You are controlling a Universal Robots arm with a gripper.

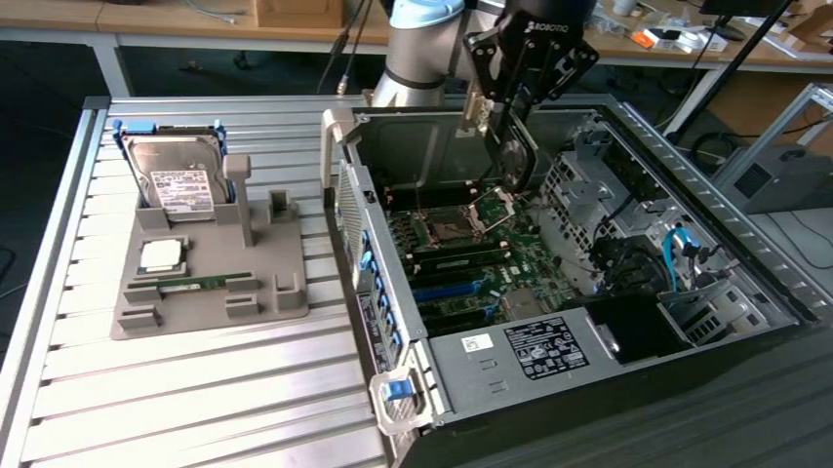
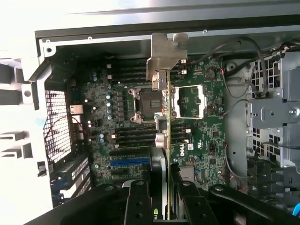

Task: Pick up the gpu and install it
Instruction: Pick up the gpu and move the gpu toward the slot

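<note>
Your black gripper (image 2: 165, 201) pinches the thin dark gpu card (image 2: 165, 56) with a silver end, edge down over the green board (image 2: 204, 138), likely to fit a slot.

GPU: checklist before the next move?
1. Grip: gpu clamped in the gripper: ok.
2. Access: case open, motherboard exposed: ok.
3. Position: gpu over the blue slot: not ok, it hangs near the CPU socket.
4. Seating: not ok, gpu is above the board, edge down.
5. Cables out of the way: cannot tell.
</note>
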